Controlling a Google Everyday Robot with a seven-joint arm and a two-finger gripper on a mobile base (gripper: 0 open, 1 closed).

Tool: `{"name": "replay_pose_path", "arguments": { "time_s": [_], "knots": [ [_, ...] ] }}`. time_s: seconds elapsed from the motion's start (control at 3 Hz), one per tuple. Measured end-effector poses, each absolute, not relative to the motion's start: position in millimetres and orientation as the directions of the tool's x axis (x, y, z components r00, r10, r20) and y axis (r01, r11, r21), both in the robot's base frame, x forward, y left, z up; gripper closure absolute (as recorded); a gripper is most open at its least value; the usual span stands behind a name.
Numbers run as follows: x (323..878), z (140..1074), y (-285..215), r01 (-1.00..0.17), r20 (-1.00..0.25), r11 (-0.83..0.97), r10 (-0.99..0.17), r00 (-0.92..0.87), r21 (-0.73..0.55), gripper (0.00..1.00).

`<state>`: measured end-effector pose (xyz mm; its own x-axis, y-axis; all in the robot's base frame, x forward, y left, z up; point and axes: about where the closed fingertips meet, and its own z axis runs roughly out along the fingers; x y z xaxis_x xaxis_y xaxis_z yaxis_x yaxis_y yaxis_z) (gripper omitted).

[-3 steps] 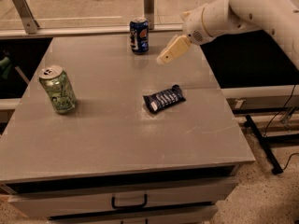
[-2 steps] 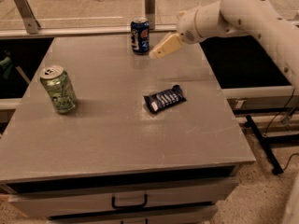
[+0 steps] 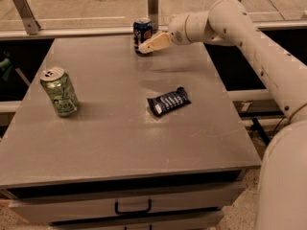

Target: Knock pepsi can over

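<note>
Grey table (image 3: 120, 147) holds the pepsi can (image 3: 142, 31), which stands upright near the far edge. The gripper (image 3: 143, 48) comes from the right with its beige fingers (image 3: 157, 42) open, the tip against the can's lower side. A green can (image 3: 60, 92) stands at the left and a snack bar (image 3: 168, 101) lies in the middle.

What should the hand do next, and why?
Probably close the fingers around the can: the can stands upright at the far edge of the table, and the hand is at its lower side, seemingly touching it.

High camera looks down across the table (image 3: 105, 128), hand (image 3: 146, 46) at back.
</note>
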<state>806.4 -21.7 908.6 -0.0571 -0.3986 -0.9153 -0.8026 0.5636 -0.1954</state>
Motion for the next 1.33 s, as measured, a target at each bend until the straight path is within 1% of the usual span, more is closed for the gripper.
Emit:
{"name": "replay_pose_path", "arguments": {
  "time_s": [0.33,0.67,1.0,1.33],
  "knots": [
    [827,894,-12,-0.803,-0.938,0.585,-0.33,-0.109,-0.113,0.0],
    [829,891,6,-0.837,-0.948,0.543,-0.298,-0.11,-0.073,0.0],
    [801,897,43,-0.912,-0.955,0.407,-0.288,-0.07,-0.056,0.0],
    [759,911,81,-0.971,-0.964,0.235,-0.267,-0.013,-0.052,0.0]
  ]
}}
